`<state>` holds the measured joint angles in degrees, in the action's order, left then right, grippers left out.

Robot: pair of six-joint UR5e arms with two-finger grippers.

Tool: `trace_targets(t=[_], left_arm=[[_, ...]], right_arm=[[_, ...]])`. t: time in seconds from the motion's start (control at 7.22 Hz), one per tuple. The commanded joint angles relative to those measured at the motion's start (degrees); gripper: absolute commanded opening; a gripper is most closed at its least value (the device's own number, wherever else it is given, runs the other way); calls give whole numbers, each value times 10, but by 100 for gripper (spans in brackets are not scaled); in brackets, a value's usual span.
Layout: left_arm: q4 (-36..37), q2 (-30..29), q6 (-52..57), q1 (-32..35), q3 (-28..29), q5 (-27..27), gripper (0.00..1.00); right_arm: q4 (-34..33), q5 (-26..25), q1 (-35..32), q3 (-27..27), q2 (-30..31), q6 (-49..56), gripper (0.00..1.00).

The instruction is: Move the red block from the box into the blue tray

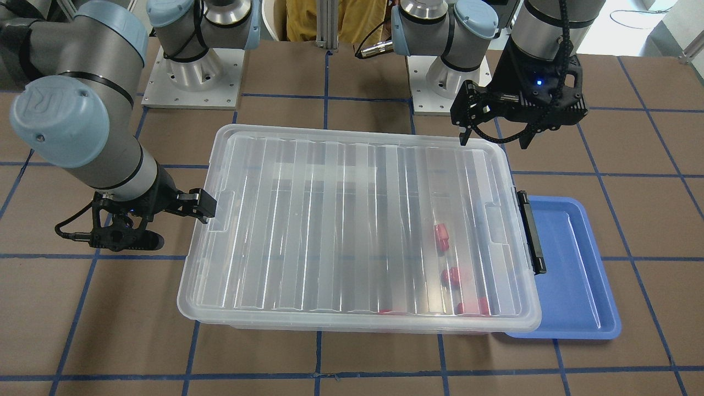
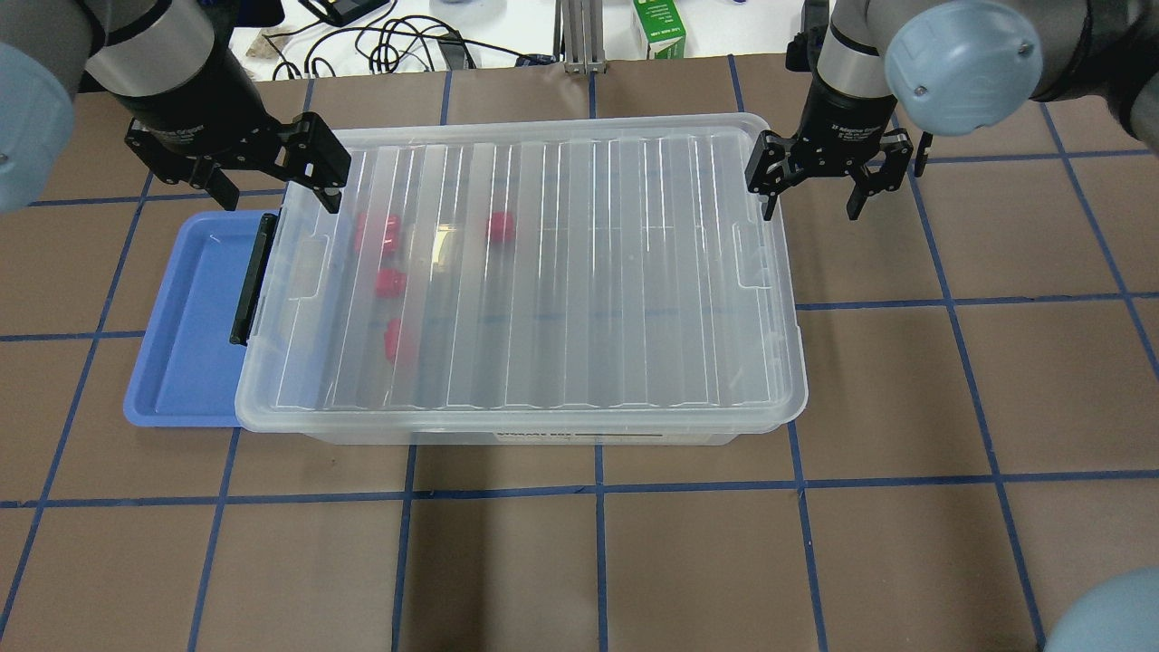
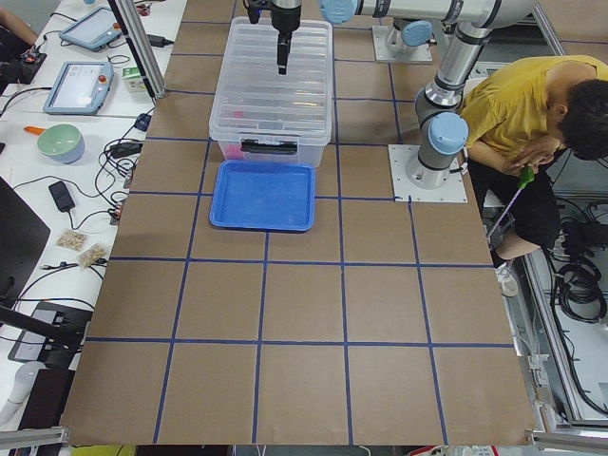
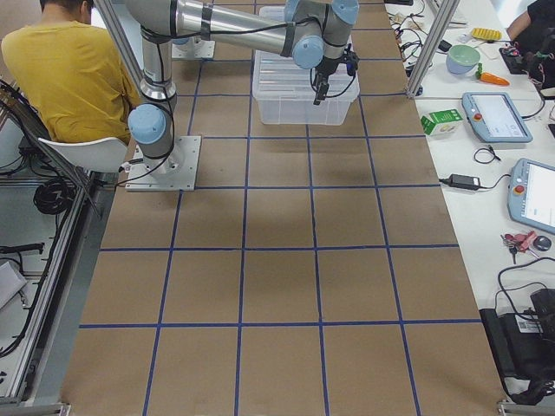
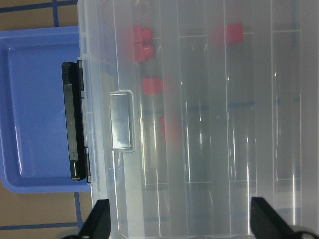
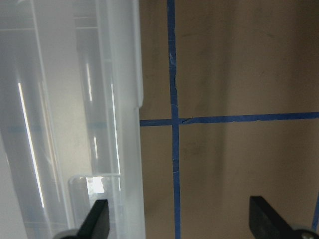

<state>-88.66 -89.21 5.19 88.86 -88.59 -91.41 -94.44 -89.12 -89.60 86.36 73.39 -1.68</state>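
Note:
The clear box (image 2: 561, 272) lies mid-table with its ribbed lid on and its black latch (image 2: 252, 281) at the robot's left end. Several red blocks (image 2: 389, 282) show through the lid near that end, also in the front view (image 1: 441, 234) and left wrist view (image 5: 152, 85). The blue tray (image 2: 181, 317) lies empty against the latch end, partly under the box rim. My left gripper (image 2: 270, 186) is open and empty above the box's far latch-end corner. My right gripper (image 2: 810, 195) is open and empty, straddling the box's far right rim (image 6: 124, 99).
A green carton (image 2: 658, 27) and cables lie beyond the table's far edge. The two arm bases (image 1: 192, 77) stand on the robot's side of the box. A person in a yellow shirt (image 3: 518, 104) sits by the robot. Blue tape lines grid the brown table (image 2: 598, 543).

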Motion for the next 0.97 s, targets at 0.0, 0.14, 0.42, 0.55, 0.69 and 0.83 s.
trace_targets(t=[0.0,0.14,0.42,0.55,0.69,0.83], left_arm=[[0,-1,0,0,0,0,100],[0,-1,-1,0,0,0,100],[1,-1,-1,0,0,0,100],[1,-1,0,0,0,0,100],[0,0,-1,0,0,0,100],[0,0,0,0,0,0,100]], right_arm=[[-1,0,-1,1,-10,2,100],[0,-1,0,1,-19,2,100],[0,-1,0,1,-25,4,100],[-2,-3,0,1,-25,9,100],[-2,-8,6,0,-26,10,100],[-2,-6,20,1,-26,9,100]])
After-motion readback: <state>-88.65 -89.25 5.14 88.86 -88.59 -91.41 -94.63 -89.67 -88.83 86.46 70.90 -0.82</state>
